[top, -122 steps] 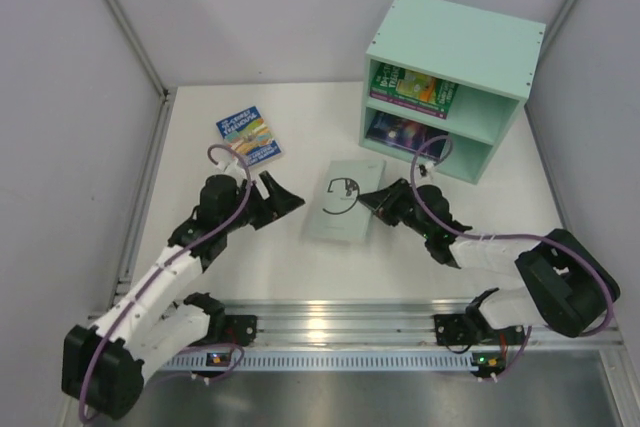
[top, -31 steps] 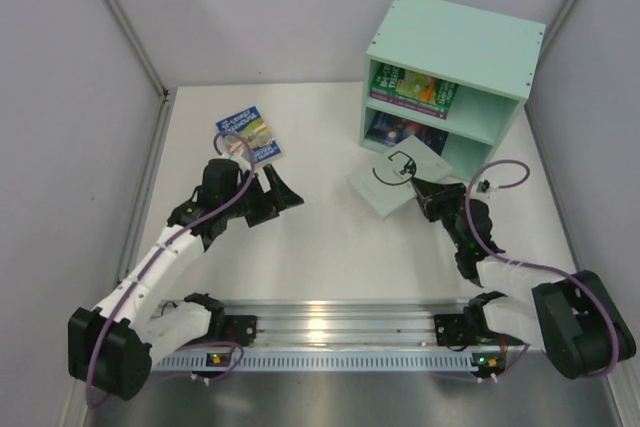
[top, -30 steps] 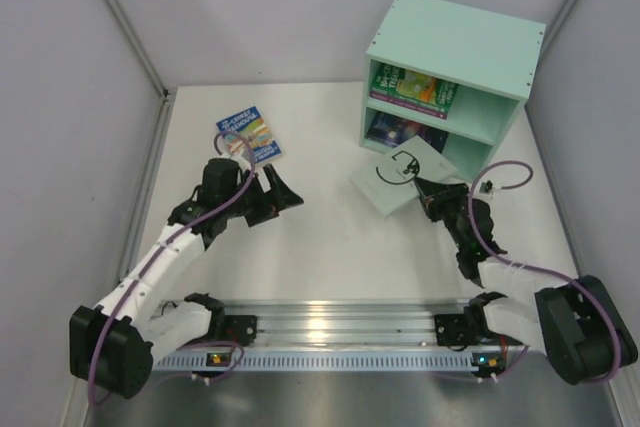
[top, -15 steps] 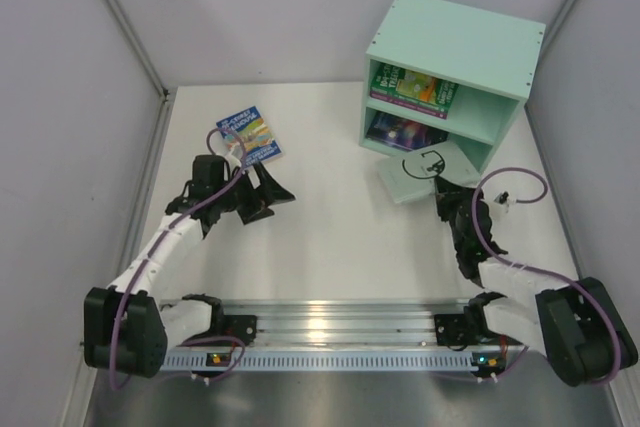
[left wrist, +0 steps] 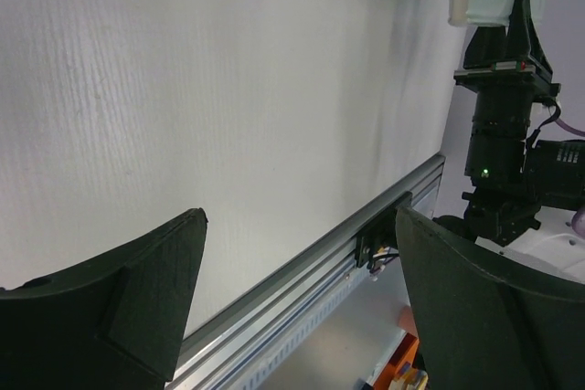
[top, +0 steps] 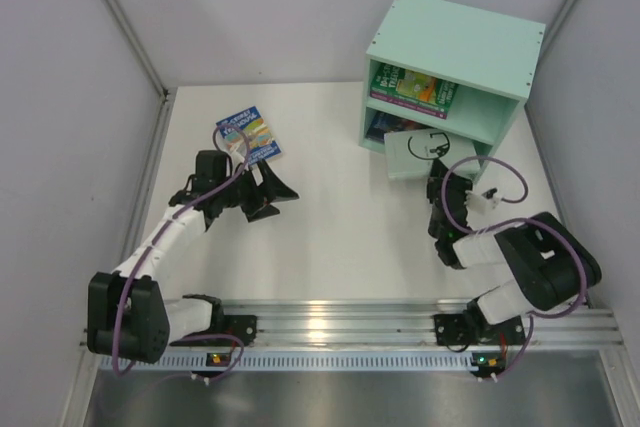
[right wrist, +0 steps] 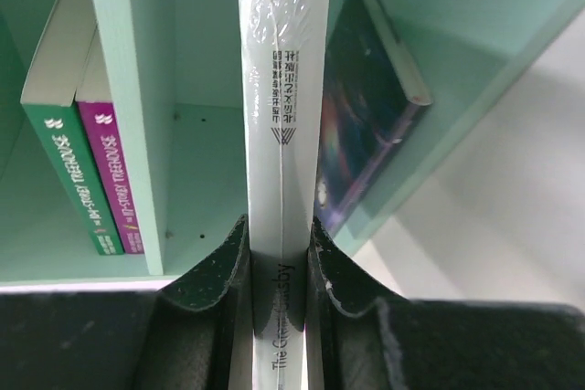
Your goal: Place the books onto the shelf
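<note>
Seen from above, we list: right gripper [top: 437, 173] clamped on a pale book [top: 415, 147] at the mouth of the lower compartment of the shelf [top: 470, 42]; left gripper [top: 272, 197] spread wide, empty, near the blue book [top: 248, 134] on the table [top: 330, 237]. Left wrist: jaws wide above the table. Right wrist: fingers [right wrist: 206, 289] pinching the pale book's spine, dark book [right wrist: 366, 107] just beside it. We would push straight in, on top of the dark book, then release.
</note>
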`<state>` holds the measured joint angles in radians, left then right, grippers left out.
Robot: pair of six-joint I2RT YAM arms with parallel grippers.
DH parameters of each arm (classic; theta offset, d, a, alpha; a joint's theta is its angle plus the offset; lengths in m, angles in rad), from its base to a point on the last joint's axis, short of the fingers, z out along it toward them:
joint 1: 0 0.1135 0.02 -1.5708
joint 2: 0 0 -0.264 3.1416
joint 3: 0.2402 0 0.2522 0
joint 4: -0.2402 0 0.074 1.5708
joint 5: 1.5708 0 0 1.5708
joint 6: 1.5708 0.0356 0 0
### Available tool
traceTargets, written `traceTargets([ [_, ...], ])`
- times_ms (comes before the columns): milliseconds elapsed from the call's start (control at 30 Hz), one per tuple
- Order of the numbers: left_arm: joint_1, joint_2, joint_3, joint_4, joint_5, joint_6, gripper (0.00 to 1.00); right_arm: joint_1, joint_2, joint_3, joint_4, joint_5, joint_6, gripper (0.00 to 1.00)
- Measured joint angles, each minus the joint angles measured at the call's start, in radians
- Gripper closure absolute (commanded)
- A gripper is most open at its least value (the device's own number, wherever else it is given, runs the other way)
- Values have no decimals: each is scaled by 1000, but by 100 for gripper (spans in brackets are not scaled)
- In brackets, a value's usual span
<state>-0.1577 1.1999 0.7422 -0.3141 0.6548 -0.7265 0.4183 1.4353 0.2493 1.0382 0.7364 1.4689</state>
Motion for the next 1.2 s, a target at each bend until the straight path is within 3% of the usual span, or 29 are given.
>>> traceTargets([
  [200,0,-8,6,4,26,-2,12,74,174,127,82,130,-29,100],
  [600,0,-18,6,-13,39,42,12,84,390,324,100,298,-47,100],
  [1200,0,-70,-41,18,101,18,12,92,669,621,113,423,-27,100],
])
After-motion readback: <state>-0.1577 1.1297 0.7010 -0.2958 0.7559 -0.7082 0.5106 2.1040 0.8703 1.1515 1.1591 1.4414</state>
